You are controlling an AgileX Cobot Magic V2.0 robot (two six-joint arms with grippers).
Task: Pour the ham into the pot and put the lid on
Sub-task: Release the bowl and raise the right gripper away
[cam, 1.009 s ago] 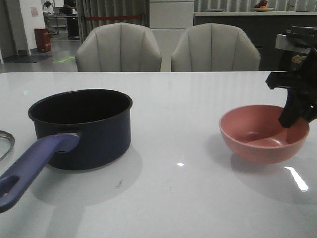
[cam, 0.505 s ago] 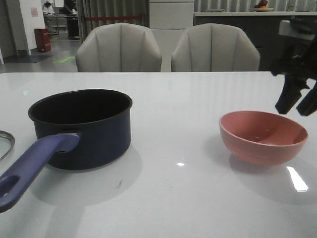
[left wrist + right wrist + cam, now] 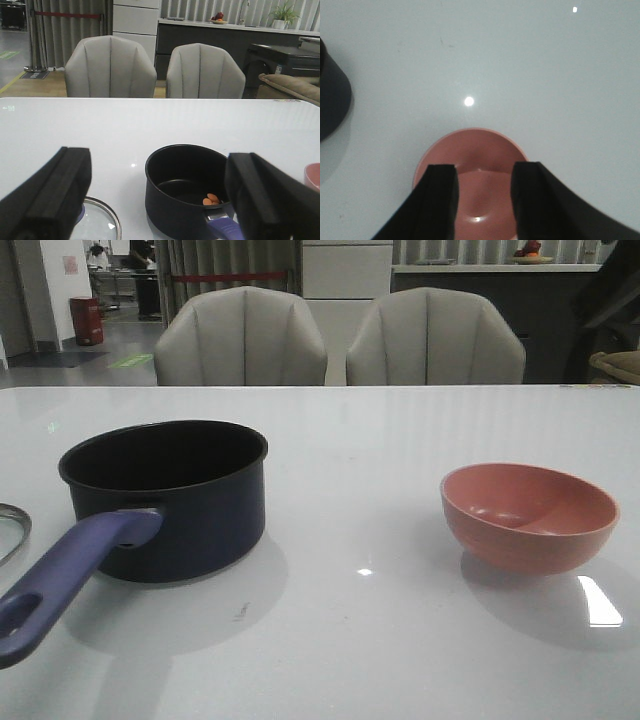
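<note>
The dark navy pot (image 3: 165, 490) stands on the white table at the left, its purple-blue handle (image 3: 70, 575) pointing toward the front. The ham (image 3: 211, 199), a few orange-pink pieces, lies inside the pot (image 3: 175, 200). The glass lid (image 3: 100, 222) lies flat on the table beside the pot; only its rim (image 3: 8, 530) shows in the front view. My left gripper (image 3: 160, 170) is open and empty, held back from the pot and lid. My right gripper (image 3: 485, 175) is open and empty above the empty pink bowl (image 3: 470, 147). Only part of my right gripper shows, at the top right corner, in the front view.
The salmon-pink bowl (image 3: 528, 515) stands upright on the table at the right. Two grey chairs (image 3: 240, 335) stand behind the table's far edge. The pot's side shows at the edge of the right wrist view (image 3: 330, 100).
My right gripper let go of the bowl's rim, rose up and to the right, and has nearly left the front view. The bowl now sits level on the table.
</note>
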